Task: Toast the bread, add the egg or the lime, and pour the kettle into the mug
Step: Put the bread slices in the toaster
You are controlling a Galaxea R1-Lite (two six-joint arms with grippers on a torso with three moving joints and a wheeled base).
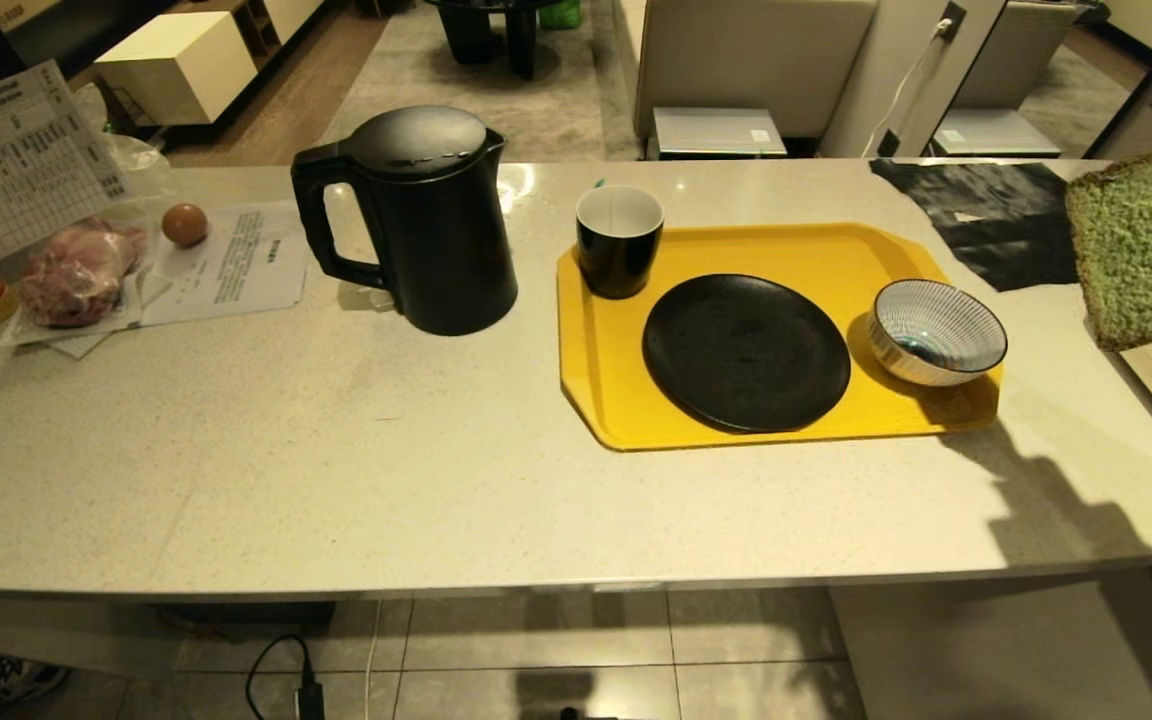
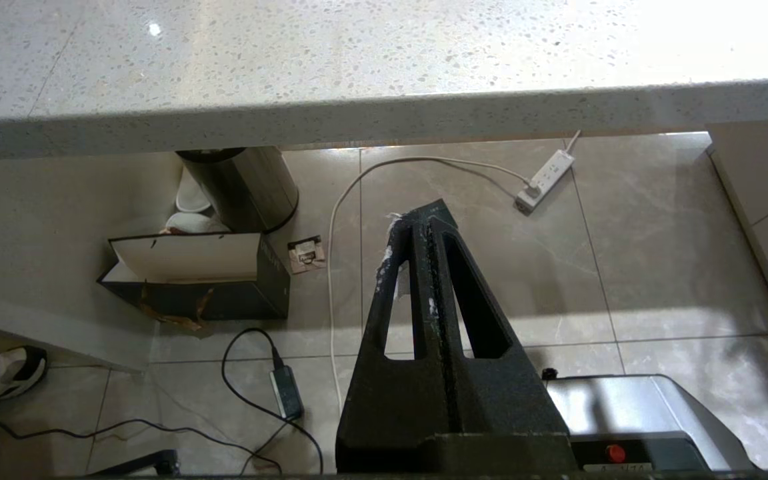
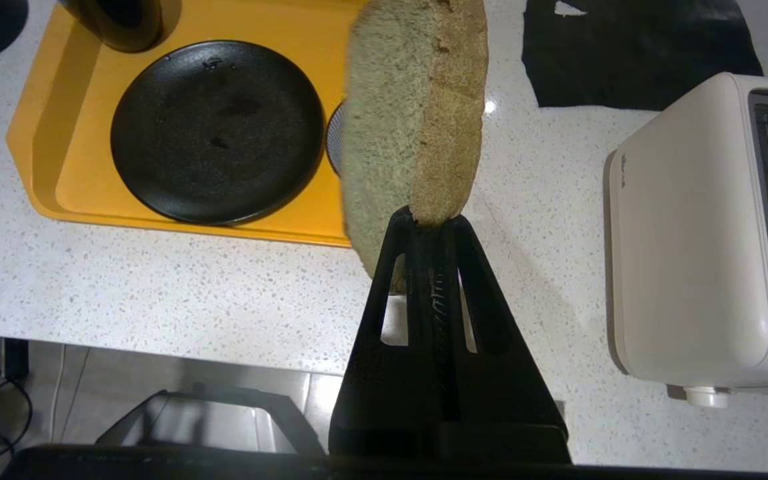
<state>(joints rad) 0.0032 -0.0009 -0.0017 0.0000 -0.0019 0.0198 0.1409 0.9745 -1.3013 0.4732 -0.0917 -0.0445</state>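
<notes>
Currently right gripper (image 3: 429,223) fingers clamp thick pale-green, tan-crusted bread slice (image 3: 411,113) upright above them; left gripper (image 2: 417,223) closed, empty.

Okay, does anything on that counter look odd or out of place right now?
Mostly the bread: the right hand pinches only its bottom edge, so the slice stands up in the air between the tray and the toaster. A crumpled black sheet lies beyond the tray. Nothing is spilled.
</notes>
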